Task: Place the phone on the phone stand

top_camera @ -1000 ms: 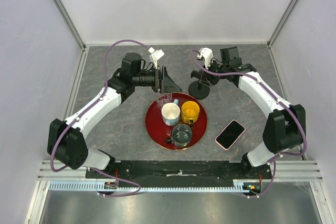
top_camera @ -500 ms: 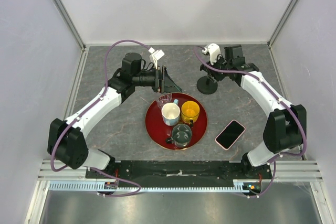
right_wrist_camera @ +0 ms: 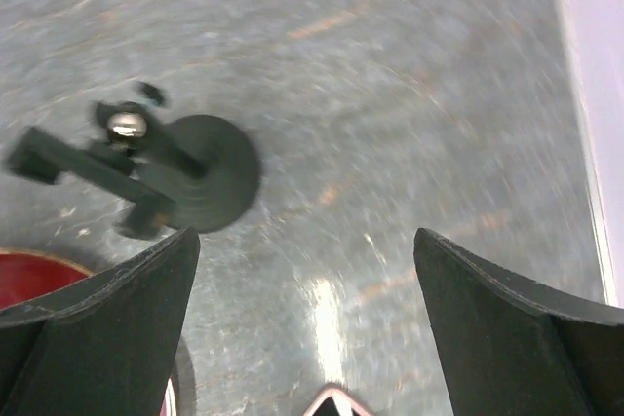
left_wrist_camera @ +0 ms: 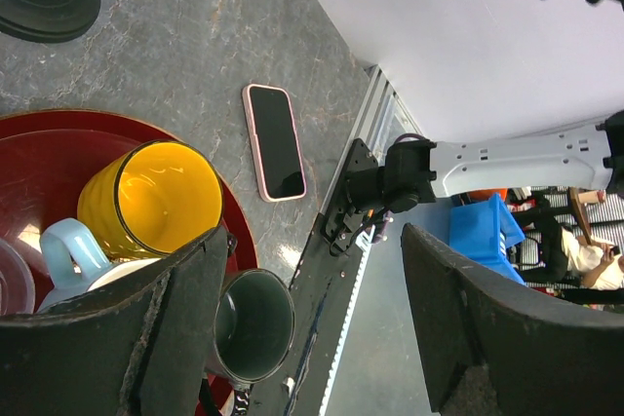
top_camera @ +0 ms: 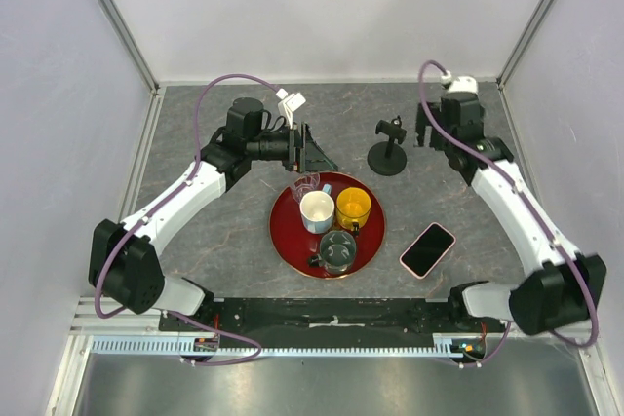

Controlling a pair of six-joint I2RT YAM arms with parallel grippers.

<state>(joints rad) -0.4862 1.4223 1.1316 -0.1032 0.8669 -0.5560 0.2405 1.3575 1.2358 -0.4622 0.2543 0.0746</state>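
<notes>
Phone [top_camera: 427,249]: lay flat, right of red tray [top_camera: 281,231].
Stand [top_camera: 388,148]: stood upright beyond tray.
Right gripper [top_camera: 425,133]: spread wide, empty, beside stand.
Left gripper [top_camera: 314,151]: spread wide, empty.

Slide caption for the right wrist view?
Open right gripper hovers beside the freestanding phone stand; edge of the phone at bottom.

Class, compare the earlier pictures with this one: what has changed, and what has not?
The right gripper shifted the stand slightly right, let go, opened, and pulled back toward the far right corner. The stand now stands free and upright. The phone, the tray and the left gripper stayed put.
</notes>
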